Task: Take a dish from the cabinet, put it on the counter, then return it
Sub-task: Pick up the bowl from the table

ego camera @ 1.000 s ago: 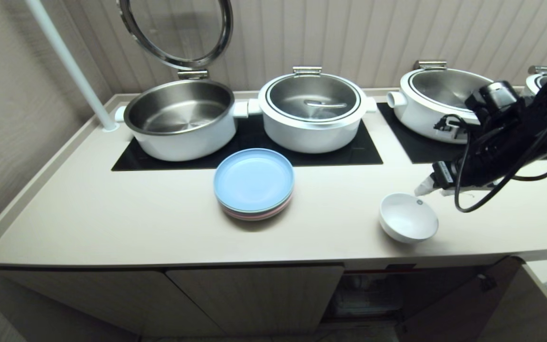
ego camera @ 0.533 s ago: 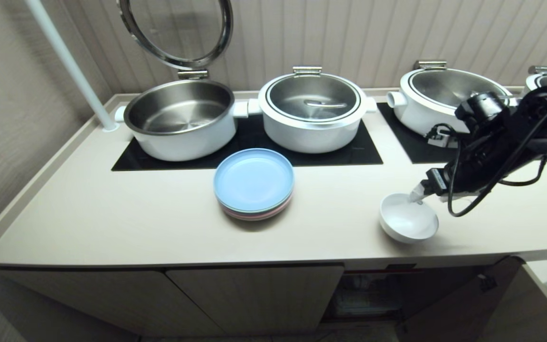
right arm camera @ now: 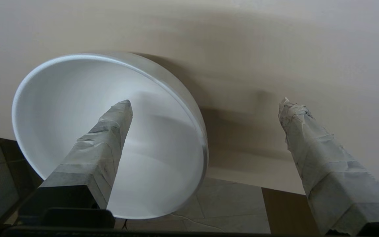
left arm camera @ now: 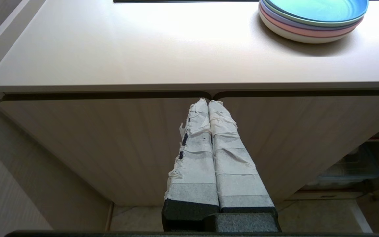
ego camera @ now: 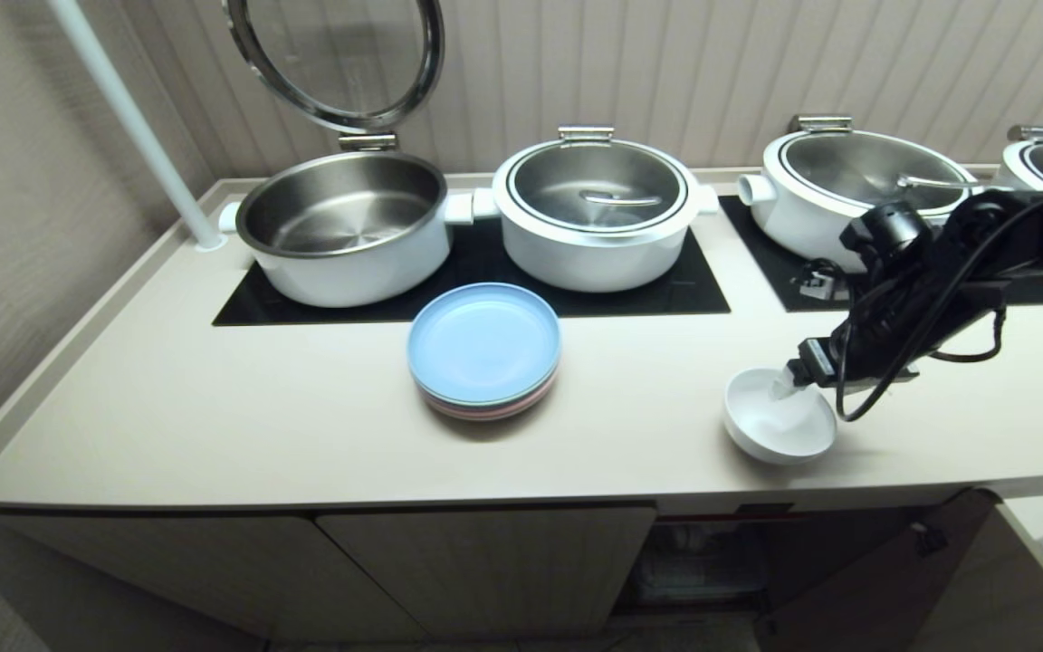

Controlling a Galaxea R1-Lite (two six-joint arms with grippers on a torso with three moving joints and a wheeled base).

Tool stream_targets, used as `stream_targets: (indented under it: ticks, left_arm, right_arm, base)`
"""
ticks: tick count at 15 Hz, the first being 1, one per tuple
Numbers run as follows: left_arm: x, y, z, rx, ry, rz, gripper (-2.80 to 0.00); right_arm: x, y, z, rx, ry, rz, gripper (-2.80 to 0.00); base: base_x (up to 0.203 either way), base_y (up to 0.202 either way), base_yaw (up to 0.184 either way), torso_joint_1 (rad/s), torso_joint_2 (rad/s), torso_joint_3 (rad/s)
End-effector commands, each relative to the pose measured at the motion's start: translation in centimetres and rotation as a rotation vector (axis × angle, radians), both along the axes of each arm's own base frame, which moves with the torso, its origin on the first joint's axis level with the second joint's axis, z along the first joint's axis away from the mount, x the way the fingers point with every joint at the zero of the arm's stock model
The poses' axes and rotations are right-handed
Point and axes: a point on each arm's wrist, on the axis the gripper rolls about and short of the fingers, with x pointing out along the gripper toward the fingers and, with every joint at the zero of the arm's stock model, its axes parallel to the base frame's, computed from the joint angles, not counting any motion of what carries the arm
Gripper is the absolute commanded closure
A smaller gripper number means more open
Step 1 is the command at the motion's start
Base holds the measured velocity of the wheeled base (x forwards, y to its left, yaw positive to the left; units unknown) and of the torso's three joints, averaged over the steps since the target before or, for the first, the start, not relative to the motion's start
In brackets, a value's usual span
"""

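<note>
Task status: the first half appears complete. The dish (ego camera: 779, 426) stands upright on the counter (ego camera: 214, 417), close to its front edge and well to the right of the stack of pastel plates (ego camera: 483, 349). It rests on the counter surface, not on either black cooktop panel (ego camera: 485, 272).

Right gripper (right arm camera: 206, 105): jaws wide apart, straddling the dish rim on its right side. One taped finger (right arm camera: 110, 128) sits inside the bowl; the other stands outside, over bare counter, clear of the wall. Whether the inner finger touches the bowl's inner surface cannot be confirmed from the wrist view; it probably does not press on it. Nothing is clamped.

Left gripper (left arm camera: 209, 105): jaws together, empty, parked low in front of the closed cabinet doors, below the counter edge.

Cabinet (ego camera: 485, 561): the two ribbed doors at left and centre are shut. The compartment directly below the dish stands open, with its door (ego camera: 884, 580) swung outward to the right. Contents inside are dim and cannot be identified with confidence.

Remaining steps, as judged from this position:
1. Close the right jaws on the dish rim.
2. Lift the dish clear of the counter.
3. Lower it to the open compartment and set it on the shelf.
4. Release and withdraw.

The return phase has not yet secured the dish.
</note>
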Motion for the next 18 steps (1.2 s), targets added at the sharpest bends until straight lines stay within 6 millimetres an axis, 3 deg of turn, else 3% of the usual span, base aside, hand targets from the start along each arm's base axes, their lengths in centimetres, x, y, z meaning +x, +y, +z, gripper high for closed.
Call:
stream_targets:
  ticks: [1, 10, 18]
  left_arm:
    - [0.0, 0.0, 0.0, 0.0, 0.0, 0.0, 0.0]
    - [0.0, 0.0, 0.0, 0.0, 0.0, 0.001, 0.0]
    - [0.0, 0.0, 0.0, 0.0, 0.0, 0.0, 0.0]
  right_arm:
    - [0.8, 0.1, -0.9, -0.002, 0.018, 0.002, -2.8]
    - [2.6, 0.6, -2.6, 0.005, 0.001, 0.005, -2.8]
    - [2.8, 0.5, -2.7, 0.006, -0.001, 0.004, -2.8]
  base:
    - [0.0, 0.0, 0.0, 0.0, 0.0, 0.0]
    - [0.0, 0.0, 0.0, 0.0, 0.0, 0.0]
    - [0.0, 0.0, 0.0, 0.0, 0.0, 0.0]
